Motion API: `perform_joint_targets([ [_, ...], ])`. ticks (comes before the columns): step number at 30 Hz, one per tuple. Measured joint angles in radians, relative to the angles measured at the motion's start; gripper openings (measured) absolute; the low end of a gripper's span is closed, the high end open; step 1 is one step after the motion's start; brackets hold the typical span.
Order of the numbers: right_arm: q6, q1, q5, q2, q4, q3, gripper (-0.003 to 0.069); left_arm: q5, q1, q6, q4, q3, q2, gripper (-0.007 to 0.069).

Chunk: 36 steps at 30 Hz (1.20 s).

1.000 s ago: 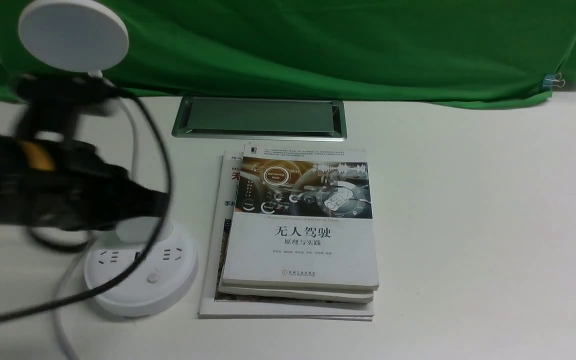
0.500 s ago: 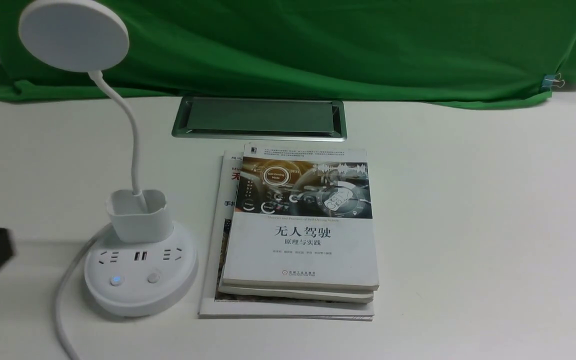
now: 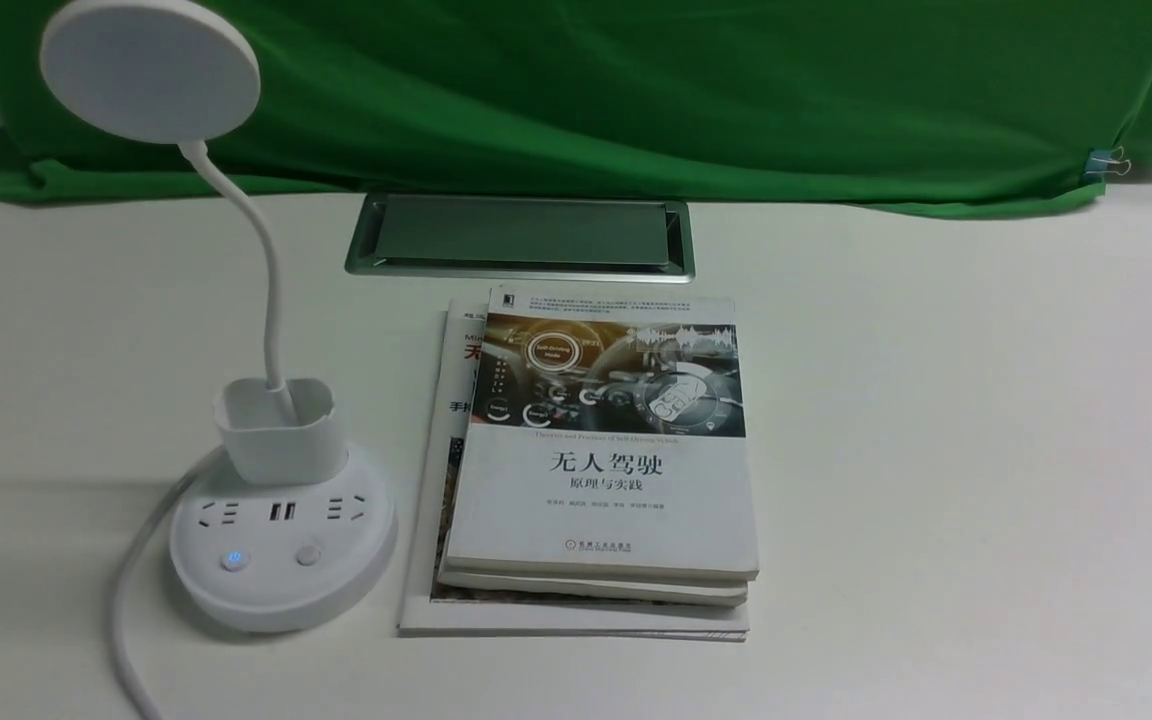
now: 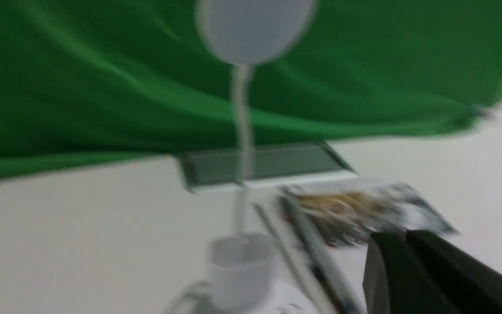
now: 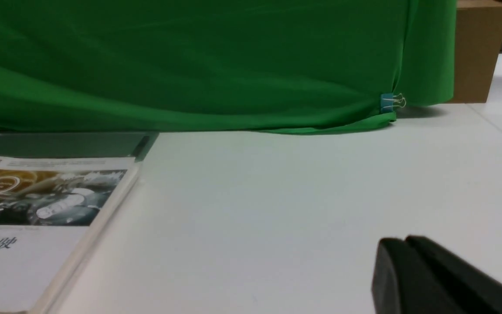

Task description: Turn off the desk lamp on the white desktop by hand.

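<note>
The white desk lamp (image 3: 281, 530) stands at the left of the white desktop (image 3: 936, 450), its disc head (image 3: 150, 70) raised on a thin neck above the cup holder (image 3: 279, 430). On the round base, the left button (image 3: 232, 560) glows faint blue and the right button (image 3: 308, 553) is dark. Neither gripper shows in the front view. In the blurred left wrist view my left gripper (image 4: 405, 235) is shut and empty. My right gripper (image 5: 403, 242) is shut and empty above bare desktop.
A stack of books (image 3: 596, 470) lies just right of the lamp base. The silver-rimmed cable hatch (image 3: 519, 237) sits behind it, before the green cloth backdrop (image 3: 636, 90). The lamp's white cord (image 3: 126, 620) runs off the front edge. A cardboard box (image 5: 479, 48) stands far right.
My left arm, which was over the lamp base a second ago, has pulled back to the left and out of the front view. The lamp and books have not moved.
</note>
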Motion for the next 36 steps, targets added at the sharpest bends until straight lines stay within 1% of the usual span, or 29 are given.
perform_joint_targets([
  [1,0.000,0.000,0.000,-0.001,0.000,0.000,0.0036,-0.042,0.025,0.000,-0.002,0.042,-0.050,0.0019],
  [2,0.000,0.000,0.000,-0.001,0.000,0.000,0.0036,-0.042,0.030,0.000,-0.003,0.051,-0.058,0.0019],
  [4,0.000,0.000,-0.001,-0.001,0.000,0.000,0.0036,-0.127,0.089,0.000,-0.006,0.177,-0.114,0.0019],
  [6,0.000,0.000,0.002,-0.001,0.000,0.001,0.0036,-0.159,0.113,0.000,0.008,0.252,-0.119,0.0019],
  [11,0.000,0.000,-0.004,0.000,0.000,0.001,0.0036,-0.159,0.131,0.000,0.024,0.400,-0.120,0.0019],
  [16,0.000,0.000,-0.007,-0.001,0.000,0.001,0.0036,-0.245,0.131,0.000,0.010,0.411,-0.121,0.0019],
  [19,0.000,0.000,-0.009,-0.001,0.000,0.001,0.0036,-0.258,0.131,0.000,0.007,0.411,-0.121,0.0019],
  [30,0.000,0.000,-0.010,-0.001,0.000,0.001,0.0036,-0.260,0.132,0.000,0.004,0.411,-0.121,0.0019],
  [36,0.000,0.000,-0.010,-0.001,0.000,0.001,0.0036,-0.216,0.132,0.000,0.004,0.411,-0.121,0.0019],
])
